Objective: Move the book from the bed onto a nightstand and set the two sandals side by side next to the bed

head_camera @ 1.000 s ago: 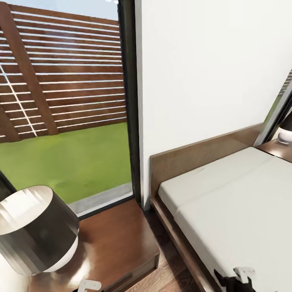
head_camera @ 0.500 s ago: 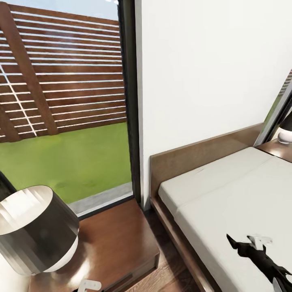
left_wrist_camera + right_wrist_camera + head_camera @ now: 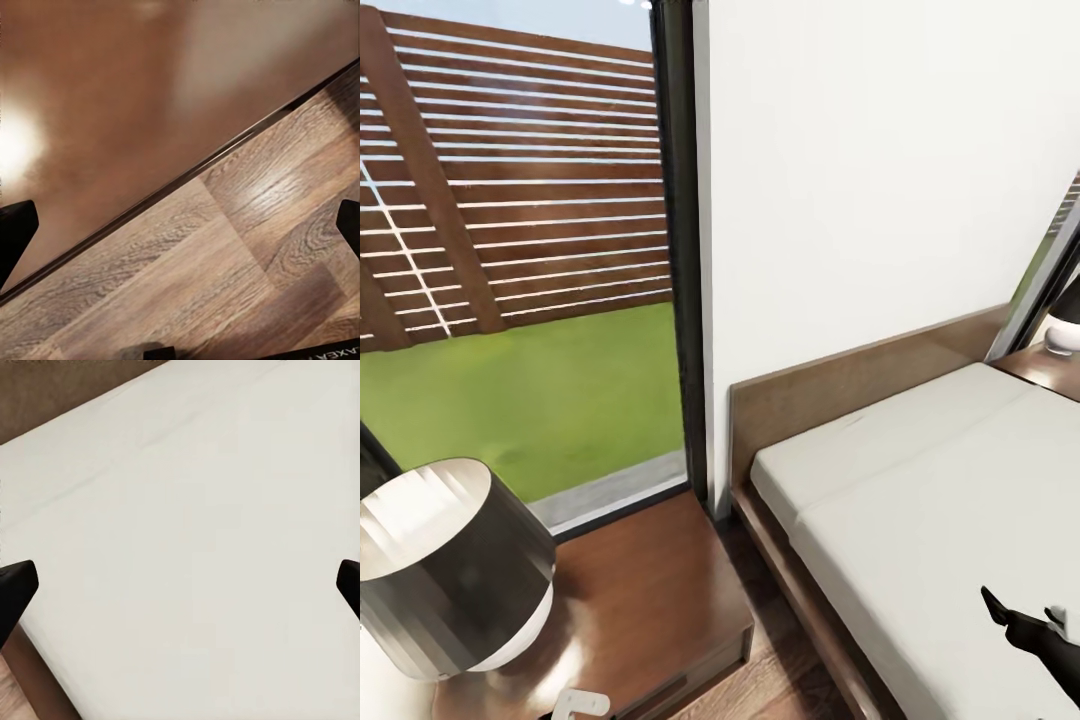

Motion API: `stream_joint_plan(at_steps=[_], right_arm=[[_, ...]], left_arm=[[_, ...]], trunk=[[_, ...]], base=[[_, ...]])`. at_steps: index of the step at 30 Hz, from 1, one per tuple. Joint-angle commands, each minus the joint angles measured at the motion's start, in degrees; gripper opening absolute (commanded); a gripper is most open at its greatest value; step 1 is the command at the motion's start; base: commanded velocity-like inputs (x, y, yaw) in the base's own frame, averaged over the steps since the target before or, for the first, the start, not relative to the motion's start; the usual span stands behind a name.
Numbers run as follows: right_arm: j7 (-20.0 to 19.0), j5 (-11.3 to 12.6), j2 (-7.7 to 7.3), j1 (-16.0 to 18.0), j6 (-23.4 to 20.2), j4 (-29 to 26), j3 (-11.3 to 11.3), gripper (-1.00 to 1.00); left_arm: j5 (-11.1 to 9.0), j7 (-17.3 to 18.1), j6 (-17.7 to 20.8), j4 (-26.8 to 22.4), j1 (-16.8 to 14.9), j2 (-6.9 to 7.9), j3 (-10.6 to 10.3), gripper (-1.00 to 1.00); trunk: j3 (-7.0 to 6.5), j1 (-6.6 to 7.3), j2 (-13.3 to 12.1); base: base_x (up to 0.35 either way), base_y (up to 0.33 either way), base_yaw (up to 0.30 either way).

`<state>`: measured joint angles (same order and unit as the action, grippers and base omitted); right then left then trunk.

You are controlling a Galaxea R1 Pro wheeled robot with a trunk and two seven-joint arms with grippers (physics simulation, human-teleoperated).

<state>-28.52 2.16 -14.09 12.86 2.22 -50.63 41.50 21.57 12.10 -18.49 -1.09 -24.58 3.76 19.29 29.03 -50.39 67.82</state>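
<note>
The bed (image 3: 920,470) with its pale mattress and brown headboard fills the right side of the head view. My right gripper (image 3: 1022,622) hovers open over the mattress (image 3: 195,510) near the bed's front right, with nothing between its fingers (image 3: 15,589). A glossy reddish-brown nightstand (image 3: 650,590) stands left of the bed, under the window. My left gripper (image 3: 180,225) is open above the nightstand's front edge (image 3: 150,196) and the plank floor (image 3: 247,255). The book and the sandals are out of view.
A drum-shaded lamp (image 3: 450,560) takes up the near nightstand's left half. A second nightstand (image 3: 1050,368) with a lamp (image 3: 1063,330) sits beyond the bed's far side. A tall dark-framed window (image 3: 520,250) and a white wall (image 3: 860,180) stand behind. A narrow floor strip (image 3: 780,670) separates nightstand and bed.
My right gripper rose from the bottom edge over the mattress, then slid right toward the picture's edge. The left arm and the camera have stayed still.
</note>
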Motion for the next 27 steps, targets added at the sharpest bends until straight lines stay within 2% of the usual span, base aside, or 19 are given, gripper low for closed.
stream_joint_plan(at_steps=[1, 7, 17, 27], right_arm=[[-0.39, 0.21, 0.02, 0.06, 0.06, 0.07, 0.15, 1.0], [-0.31, -0.04, 0.09, 0.06, 0.29, 0.15, 0.15, 1.0], [-0.21, -0.27, 0.45, 0.06, 0.41, 0.51, 0.13, 1.0], [-0.22, -0.4, 0.44, 0.06, 0.41, 1.23, 0.08, 1.0]], left_arm=[[0.41, 0.21, -0.14, 0.03, -0.03, 0.02, 0.49, 1.0], [0.41, 0.21, -0.14, 0.03, -0.03, 0.02, 0.49, 1.0], [0.41, 0.21, -0.14, 0.03, -0.03, 0.02, 0.49, 1.0], [0.41, 0.21, -0.14, 0.03, -0.03, 0.02, 0.49, 1.0]], trunk=[[-0.13, 0.23, -0.39], [-1.21, 1.55, -2.79], [-1.21, 1.55, -2.79], [-1.21, 1.55, -2.79]], base=[[0.0, 0.0, 0.0], [0.0, 0.0, 0.0], [0.0, 0.0, 0.0], [0.0, 0.0, -0.259]])
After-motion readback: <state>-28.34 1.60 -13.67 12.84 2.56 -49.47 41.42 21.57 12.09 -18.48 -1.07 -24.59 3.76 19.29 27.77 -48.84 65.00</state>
